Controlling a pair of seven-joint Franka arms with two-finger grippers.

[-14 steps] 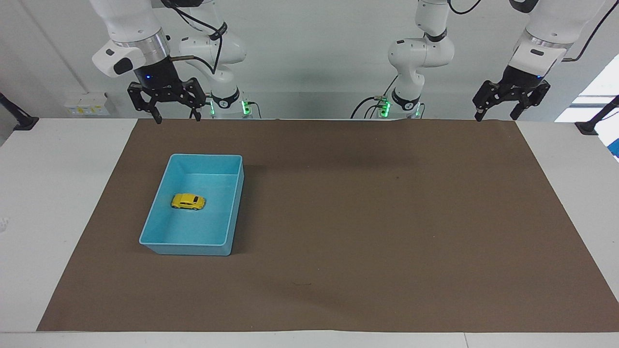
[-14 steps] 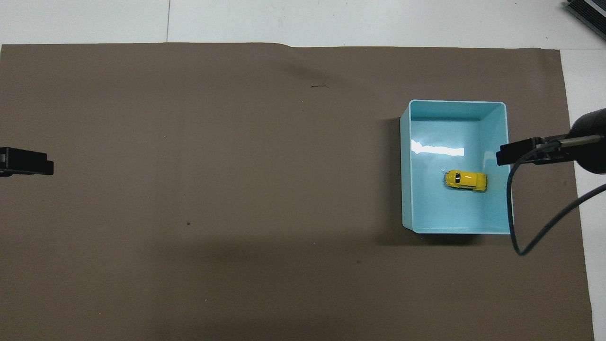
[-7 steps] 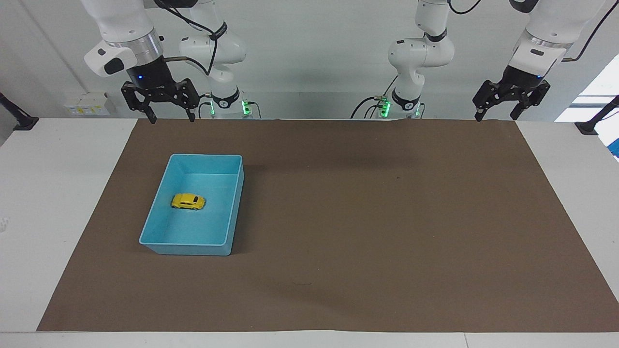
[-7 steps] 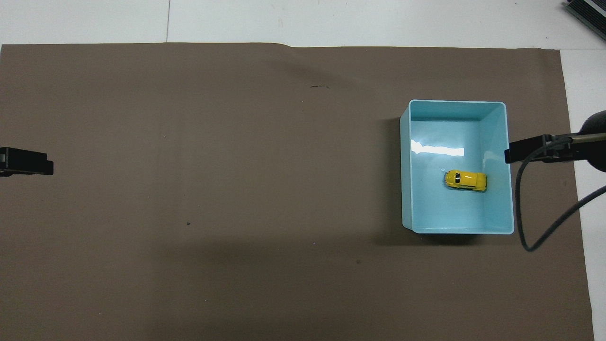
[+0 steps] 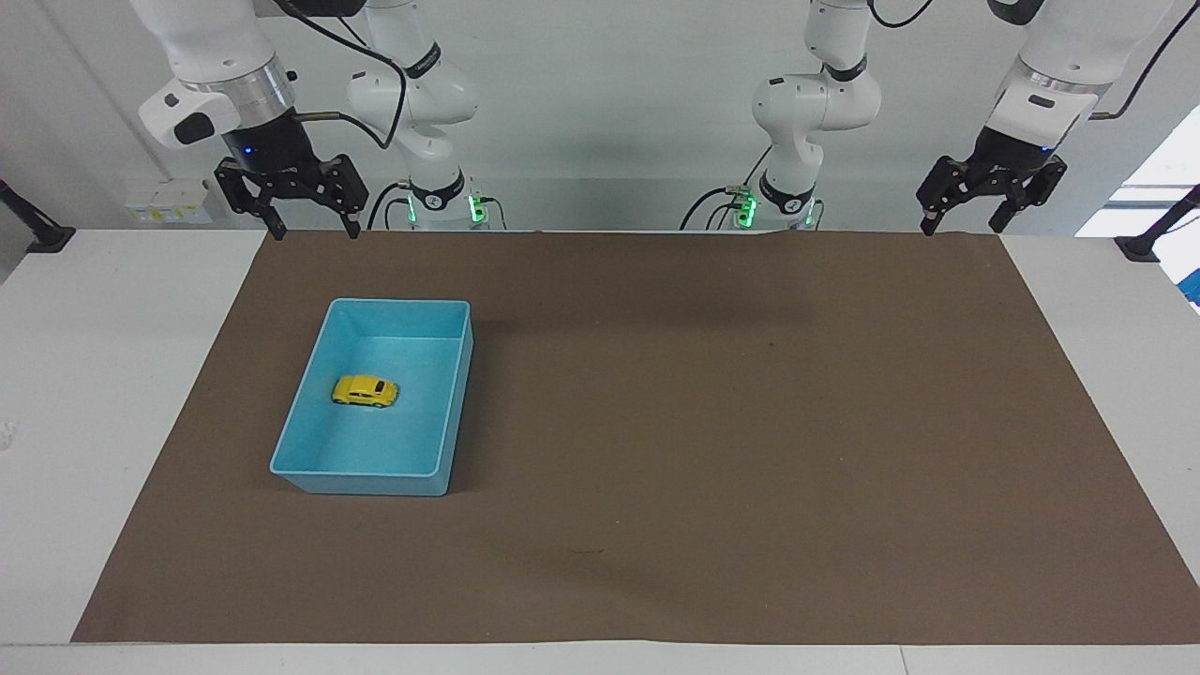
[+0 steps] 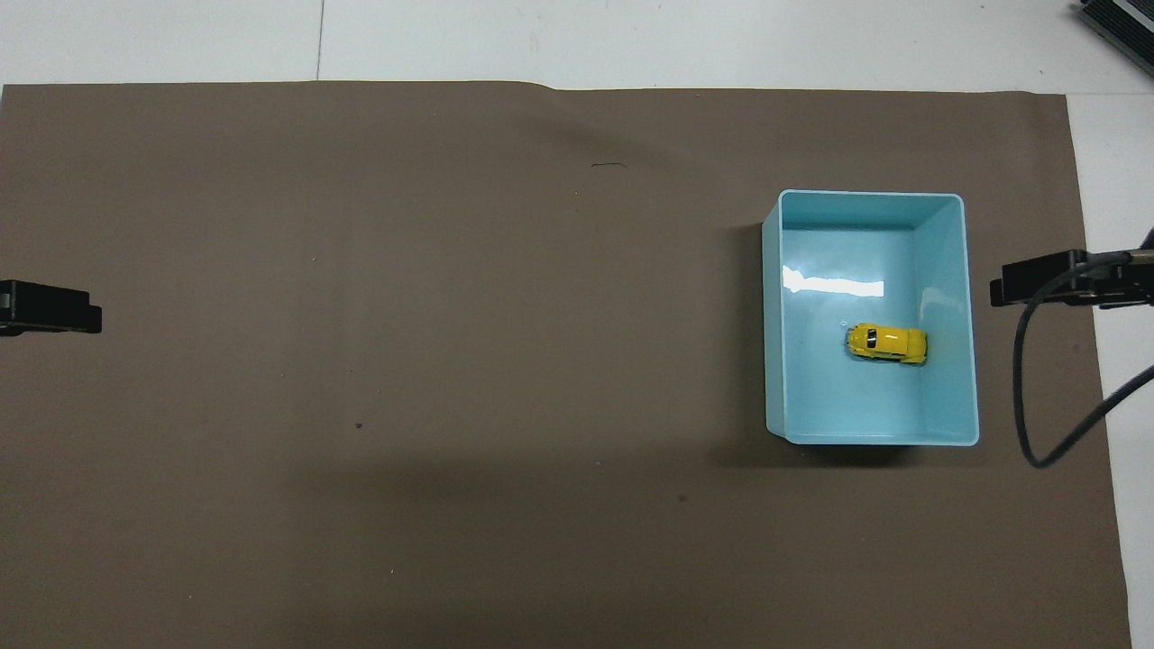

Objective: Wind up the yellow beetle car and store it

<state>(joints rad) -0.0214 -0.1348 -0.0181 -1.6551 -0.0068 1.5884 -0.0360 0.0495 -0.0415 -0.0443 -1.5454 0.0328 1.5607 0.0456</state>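
Note:
The yellow beetle car (image 5: 365,391) (image 6: 886,343) stands on its wheels on the floor of the blue bin (image 5: 457,394) (image 6: 773,361), touching its wall toward the right arm's end of the table. My right gripper (image 5: 316,232) (image 6: 1028,281) hangs open and empty, raised over the strip of mat beside the bin toward the right arm's end of the table. My left gripper (image 5: 961,225) (image 6: 63,308) waits open and empty, raised over the mat at the left arm's end.
A brown mat (image 5: 712,422) covers most of the white table (image 5: 94,375). A black cable (image 6: 1037,433) loops down from the right arm beside the bin. A faint dark mark (image 6: 609,166) lies on the mat, farther from the robots than the bin.
The right gripper has drawn away from above the bin's wall toward the right arm's end of the table. The car, the bin and the left arm have not moved.

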